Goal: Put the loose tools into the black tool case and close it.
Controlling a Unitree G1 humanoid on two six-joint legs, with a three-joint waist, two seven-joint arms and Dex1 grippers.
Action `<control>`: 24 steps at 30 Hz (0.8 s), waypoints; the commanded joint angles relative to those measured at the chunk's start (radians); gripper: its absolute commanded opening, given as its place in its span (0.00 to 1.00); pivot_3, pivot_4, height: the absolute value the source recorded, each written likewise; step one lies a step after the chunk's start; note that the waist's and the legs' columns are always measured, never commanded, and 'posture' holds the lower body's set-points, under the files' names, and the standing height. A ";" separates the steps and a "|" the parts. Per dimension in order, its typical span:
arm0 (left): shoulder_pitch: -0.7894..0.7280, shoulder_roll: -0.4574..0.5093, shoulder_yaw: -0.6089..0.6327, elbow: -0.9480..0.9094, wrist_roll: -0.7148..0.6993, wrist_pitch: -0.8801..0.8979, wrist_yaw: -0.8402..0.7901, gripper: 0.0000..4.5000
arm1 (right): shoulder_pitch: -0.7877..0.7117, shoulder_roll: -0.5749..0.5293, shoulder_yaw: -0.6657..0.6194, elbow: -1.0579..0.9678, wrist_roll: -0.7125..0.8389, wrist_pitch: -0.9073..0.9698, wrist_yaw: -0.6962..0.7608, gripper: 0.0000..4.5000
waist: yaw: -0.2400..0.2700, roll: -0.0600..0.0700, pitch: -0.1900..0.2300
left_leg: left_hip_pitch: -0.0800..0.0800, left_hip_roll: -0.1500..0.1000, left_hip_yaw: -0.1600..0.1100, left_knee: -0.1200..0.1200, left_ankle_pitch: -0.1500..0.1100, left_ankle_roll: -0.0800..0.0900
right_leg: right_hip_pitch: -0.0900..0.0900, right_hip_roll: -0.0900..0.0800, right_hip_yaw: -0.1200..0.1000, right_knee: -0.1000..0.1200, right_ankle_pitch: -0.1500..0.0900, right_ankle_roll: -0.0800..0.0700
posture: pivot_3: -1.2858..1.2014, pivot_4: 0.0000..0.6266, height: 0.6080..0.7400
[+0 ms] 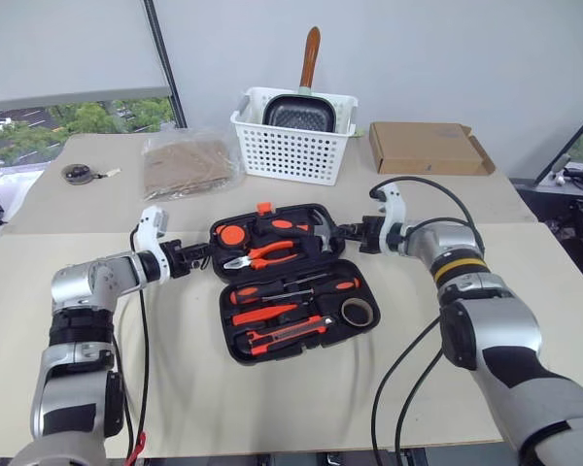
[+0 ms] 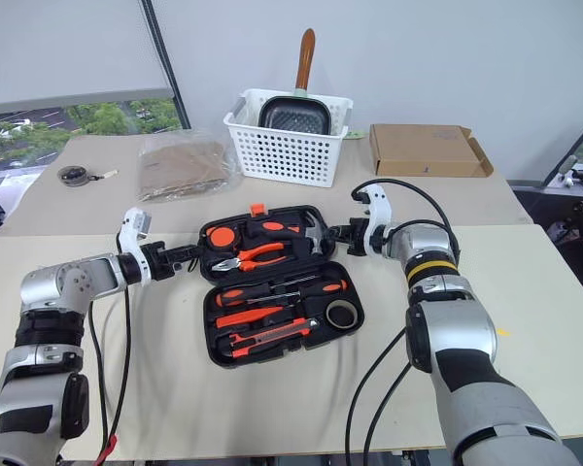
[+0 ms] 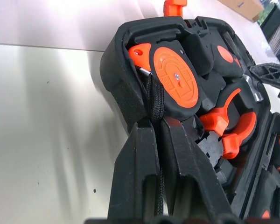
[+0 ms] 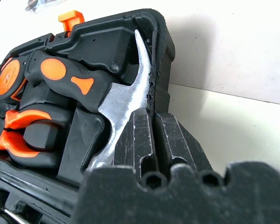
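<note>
Open black tool case, no legible writing, left gripper and right gripper jaws clamped on its far half's edges

Beige table fills the lower frame, a seam line crossing it mid-frame. Plain pale grey wall across the top; window at upper left shows green trees in daylight. Dark window frame post slants beside it.

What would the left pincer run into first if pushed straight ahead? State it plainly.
The left pincer is shut on the left wall of the black tool case lid. Straight ahead it would likely meet the orange tape measure seated just inside.
</note>
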 commanded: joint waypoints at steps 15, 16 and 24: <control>-0.190 -0.079 -0.101 0.224 0.237 -0.769 -0.132 0.01 | 0.301 -0.063 -0.038 -0.470 0.040 -0.406 0.161 0.00 | -0.002 0.000 0.000 | -0.005 -0.002 -0.001 0.000 0.000 0.002 | -0.001 0.001 -0.001 -0.002 0.001 0.002 | 0.52 0.24 0.70; -0.191 -0.084 -0.102 0.229 0.243 -0.801 -0.137 0.01 | 0.313 -0.060 -0.039 -0.481 0.039 -0.434 0.162 0.00 | -0.002 -0.001 0.000 | -0.005 -0.002 -0.001 0.000 0.000 0.002 | -0.001 0.001 -0.001 -0.002 0.001 0.002 | 0.52 0.24 0.70; -0.122 -0.107 -0.115 0.078 0.290 -1.012 -0.115 0.01 | 0.375 -0.061 -0.039 -0.527 0.030 -0.619 0.151 0.00 | -0.003 -0.001 0.001 | -0.005 -0.002 0.000 0.000 0.001 0.003 | -0.001 0.000 0.000 -0.002 0.002 0.004 | 0.52 0.24 0.70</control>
